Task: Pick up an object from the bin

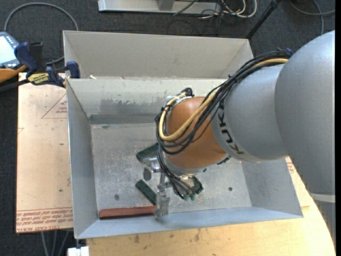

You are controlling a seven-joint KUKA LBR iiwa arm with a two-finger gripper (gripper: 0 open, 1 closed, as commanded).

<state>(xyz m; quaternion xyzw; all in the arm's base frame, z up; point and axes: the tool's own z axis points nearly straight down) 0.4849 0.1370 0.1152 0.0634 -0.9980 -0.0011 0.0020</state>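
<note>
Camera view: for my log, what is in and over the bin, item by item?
bin: one, grey metal, middle of the view
flat bar: one, reddish brown, on the floor along the front wall, left part
block: one, dark green, just behind the flat bar's right end
flat piece: one, dark green, mid-floor by the wrist cover's left edge
small thing: one, green and white, partly under the wrist; kind unclear
gripper: one, grey, low at the flat bar's right end
wrist cover: one, orange, with cables over it
arm: one, grey, from the right
</note>
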